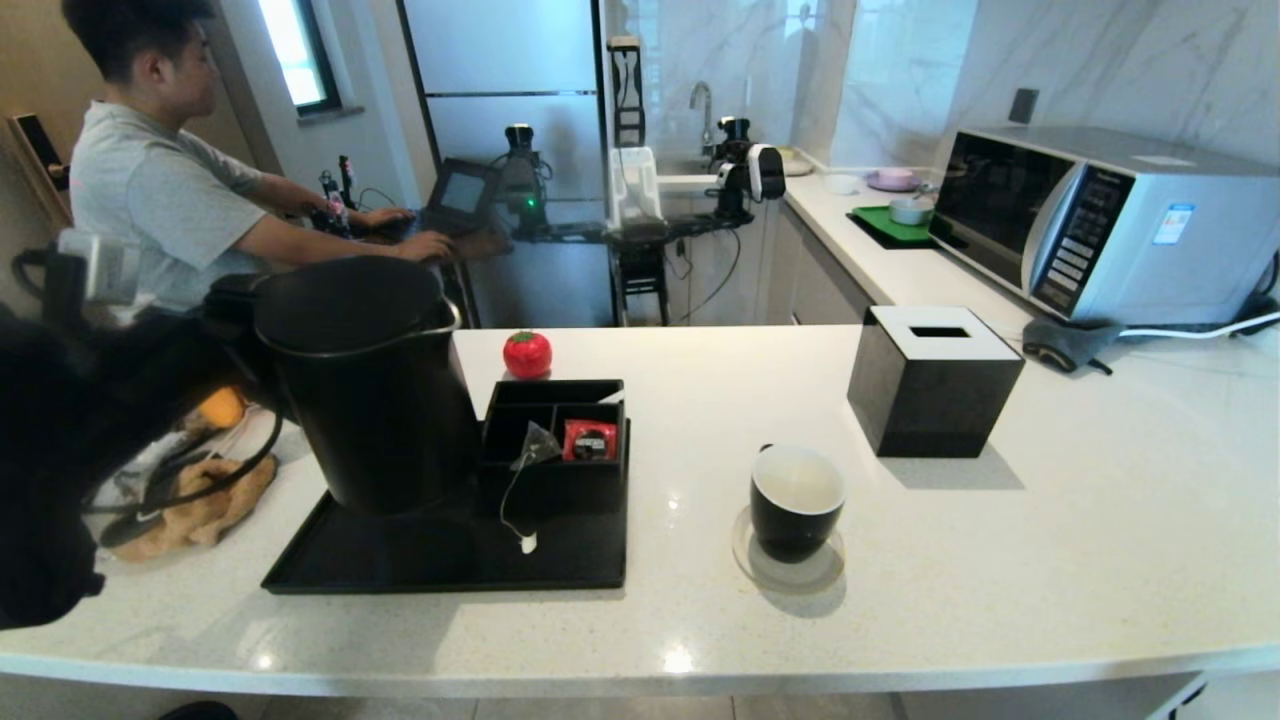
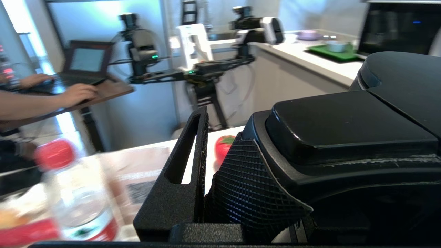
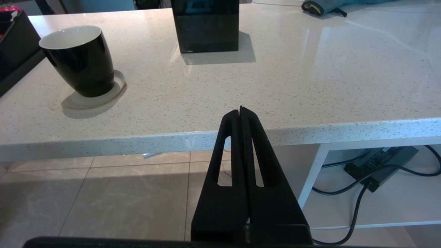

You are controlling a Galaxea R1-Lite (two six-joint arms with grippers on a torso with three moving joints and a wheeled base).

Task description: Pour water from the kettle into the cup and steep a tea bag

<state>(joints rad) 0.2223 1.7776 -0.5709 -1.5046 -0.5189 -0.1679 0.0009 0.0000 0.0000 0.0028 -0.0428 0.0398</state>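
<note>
The tall black kettle (image 1: 370, 390) stands over the left part of the black tray (image 1: 440, 560). My left gripper (image 2: 220, 137) is at its handle (image 2: 344, 127). One textured finger pad (image 2: 248, 193) presses against that handle, and the other finger (image 2: 186, 172) stands a little apart. The tea bag (image 1: 535, 445) leans in a black compartment box (image 1: 555, 485), its string hanging down to a white tag (image 1: 527, 543) on the tray. The black cup (image 1: 797, 500) (image 3: 79, 58) sits empty on a round coaster. My right gripper (image 3: 240, 109) is shut and empty, low before the counter's front edge.
A black tissue box (image 1: 935, 380) stands behind the cup on its right. A red tomato-shaped object (image 1: 527, 354) and a red sachet (image 1: 590, 440) sit near the box. A red-capped bottle (image 2: 75, 193) is left of the kettle. A microwave (image 1: 1110, 220) stands far right; a person sits back left.
</note>
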